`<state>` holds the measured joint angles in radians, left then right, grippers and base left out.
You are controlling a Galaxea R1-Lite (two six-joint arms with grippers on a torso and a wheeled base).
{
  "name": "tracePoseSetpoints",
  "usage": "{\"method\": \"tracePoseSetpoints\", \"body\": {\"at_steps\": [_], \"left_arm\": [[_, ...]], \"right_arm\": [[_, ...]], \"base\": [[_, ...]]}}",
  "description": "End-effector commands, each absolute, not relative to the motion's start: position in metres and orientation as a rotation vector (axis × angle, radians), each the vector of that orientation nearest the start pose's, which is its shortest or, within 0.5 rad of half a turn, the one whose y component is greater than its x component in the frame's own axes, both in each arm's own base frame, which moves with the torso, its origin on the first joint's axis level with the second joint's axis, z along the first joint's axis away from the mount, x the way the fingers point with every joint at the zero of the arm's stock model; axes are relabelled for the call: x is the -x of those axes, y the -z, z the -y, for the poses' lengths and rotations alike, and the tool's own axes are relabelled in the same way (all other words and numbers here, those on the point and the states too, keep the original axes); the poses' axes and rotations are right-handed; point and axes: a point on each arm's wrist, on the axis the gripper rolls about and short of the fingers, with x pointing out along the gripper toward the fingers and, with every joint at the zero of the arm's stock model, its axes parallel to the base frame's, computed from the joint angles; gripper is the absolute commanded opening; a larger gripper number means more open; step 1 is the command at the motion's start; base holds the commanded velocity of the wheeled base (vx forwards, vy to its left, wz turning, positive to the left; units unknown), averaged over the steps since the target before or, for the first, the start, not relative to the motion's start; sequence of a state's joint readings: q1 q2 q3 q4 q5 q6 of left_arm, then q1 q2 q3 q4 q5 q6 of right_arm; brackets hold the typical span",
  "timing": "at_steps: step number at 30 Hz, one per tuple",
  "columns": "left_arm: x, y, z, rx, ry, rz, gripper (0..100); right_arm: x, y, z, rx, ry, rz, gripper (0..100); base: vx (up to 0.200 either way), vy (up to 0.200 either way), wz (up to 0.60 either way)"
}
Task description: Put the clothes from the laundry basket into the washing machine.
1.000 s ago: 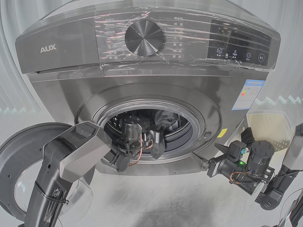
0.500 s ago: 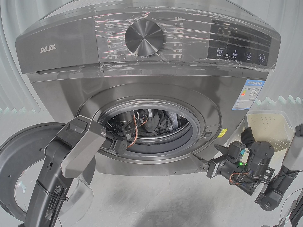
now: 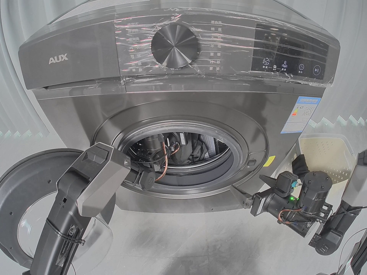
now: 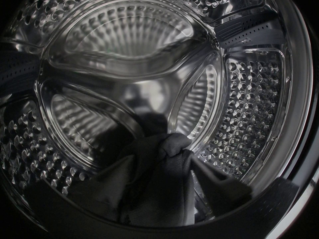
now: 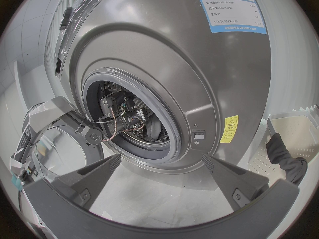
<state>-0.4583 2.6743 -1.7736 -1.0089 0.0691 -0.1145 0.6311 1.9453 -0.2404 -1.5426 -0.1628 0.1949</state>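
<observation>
The left gripper (image 3: 177, 142) is inside the drum (image 4: 252, 93) of the washing machine (image 3: 76, 111), past the door opening. It is parted; whether it is still moving cannot be told. A dark garment (image 4: 159, 180) lies bunched on the lower front part of the drum, just inside the opening rim. The right gripper (image 5: 162, 163) hangs outside the machine, low at the front panel's right corner, with its jaws spread wide and holding nothing. It points toward the door opening, away from the laundry basket (image 3: 328, 142). A second dark garment (image 5: 282, 156) is draped over the basket's rim on the side nearest the machine, its long axis running down the basket wall (the rest of the basket interior is only partly visible). This garment lies on the robot's right, just beyond the right wrist and well apart from the left arm. In judgement, the next pick falls to the right arm, which must first turn back toward the basket rim.
</observation>
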Motion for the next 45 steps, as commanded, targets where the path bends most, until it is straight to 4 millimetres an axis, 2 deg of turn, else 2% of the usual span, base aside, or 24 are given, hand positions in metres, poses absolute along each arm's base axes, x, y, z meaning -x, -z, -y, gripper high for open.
{"method": "tracePoseSetpoints", "body": {"at_steps": [1,8,18,22,23,28,34,37,38,41,45], "left_arm": [[-0.479,-0.059,0.241,0.165,0.407,0.081,100],[-0.468,-0.051,0.242,0.148,0.417,0.026,100],[-0.42,-0.038,0.234,0.07,0.468,-0.162,100],[-0.412,-0.039,0.232,0.061,0.478,-0.179,100],[-0.398,-0.042,0.231,0.053,0.493,-0.204,100],[-0.368,-0.046,0.233,0.043,0.543,-0.232,100],[-0.314,-0.054,0.242,0.033,0.632,-0.246,100],[-0.295,-0.06,0.243,0.033,0.664,-0.245,100],[-0.295,-0.06,0.243,0.033,0.664,-0.245,100],[-0.268,-0.073,0.242,0.04,0.707,-0.236,100],[-0.256,-0.088,0.235,0.05,0.708,-0.206,100]], "right_arm": [[-0.213,-0.079,-0.152,-0.127,-0.452,-0.196,100],[-0.214,-0.079,-0.151,-0.128,-0.45,-0.196,100],[-0.213,-0.079,-0.152,-0.127,-0.451,-0.198,100],[-0.213,-0.079,-0.152,-0.127,-0.451,-0.198,100],[-0.213,-0.079,-0.152,-0.126,-0.451,-0.199,100],[-0.213,-0.079,-0.151,-0.126,-0.45,-0.199,100],[-0.213,-0.079,-0.151,-0.127,-0.451,-0.201,100],[-0.213,-0.078,-0.152,-0.126,-0.451,-0.202,100],[-0.213,-0.078,-0.152,-0.126,-0.451,-0.202,100],[-0.21,-0.076,-0.149,-0.119,-0.447,-0.219,100],[-0.208,-0.075,-0.147,-0.117,-0.445,-0.225,100]], "base": [[0.0,0.0,0.0],[0.0,0.0,0.0],[0.0,0.0,0.0],[0.0,0.0,0.0],[0.0,0.0,0.0],[0.0,0.0,0.0],[0.0,0.0,0.0],[0.0,0.0,0.0],[0.0,0.0,0.0],[0.0,0.0,0.0],[0.0,0.0,0.0]]}}
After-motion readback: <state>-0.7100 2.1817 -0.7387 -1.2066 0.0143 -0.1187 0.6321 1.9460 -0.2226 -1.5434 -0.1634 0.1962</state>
